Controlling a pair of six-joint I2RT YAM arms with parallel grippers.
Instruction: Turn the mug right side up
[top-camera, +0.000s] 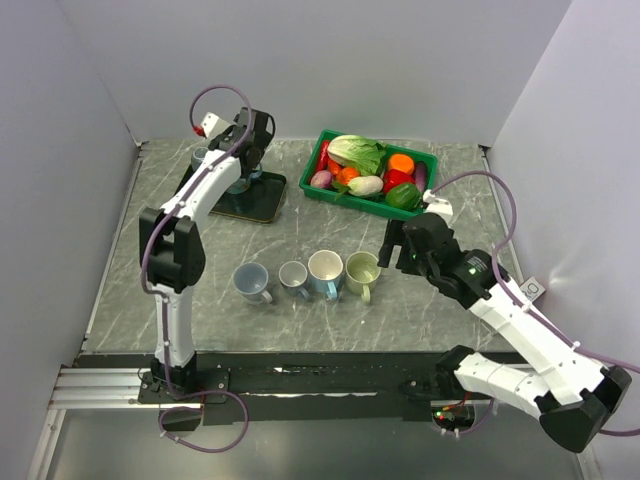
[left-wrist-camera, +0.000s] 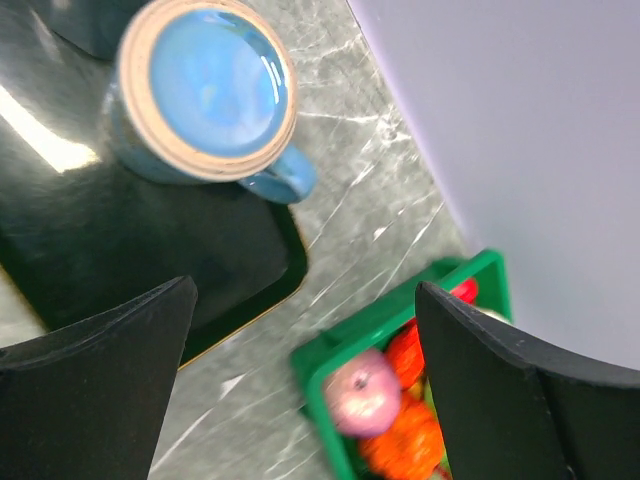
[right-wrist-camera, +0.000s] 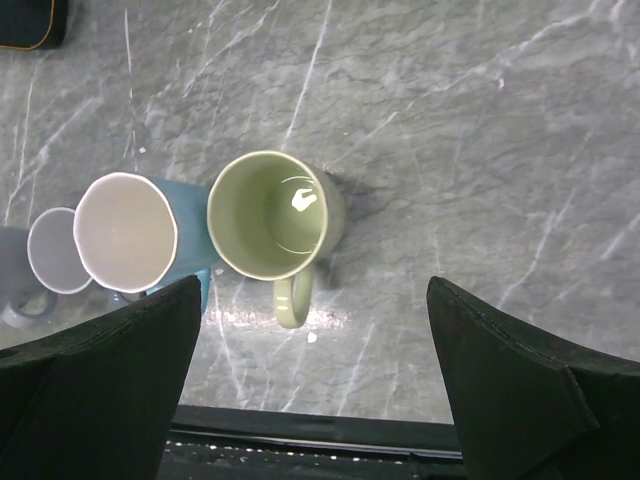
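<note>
A green mug (right-wrist-camera: 275, 215) stands upright on the marble table, mouth up, its handle toward the near edge. In the top view this green mug (top-camera: 362, 270) is the right end of a row of mugs. My right gripper (right-wrist-camera: 313, 285) hangs open above it, touching nothing; from above, the right gripper (top-camera: 395, 245) is just right of the mug. A blue mug (left-wrist-camera: 205, 95) with a tan ring on its base stands upside down on a black tray (left-wrist-camera: 150, 270) at the back left. My left gripper (left-wrist-camera: 302, 288) is open and empty above the tray's edge.
Left of the green mug stand a blue mug with a cream inside (top-camera: 325, 270), a small pale mug (top-camera: 293, 276) and a grey-blue mug (top-camera: 252, 282), all mouth up. A green basket (top-camera: 350, 200) of toy vegetables sits at the back. White walls enclose the table.
</note>
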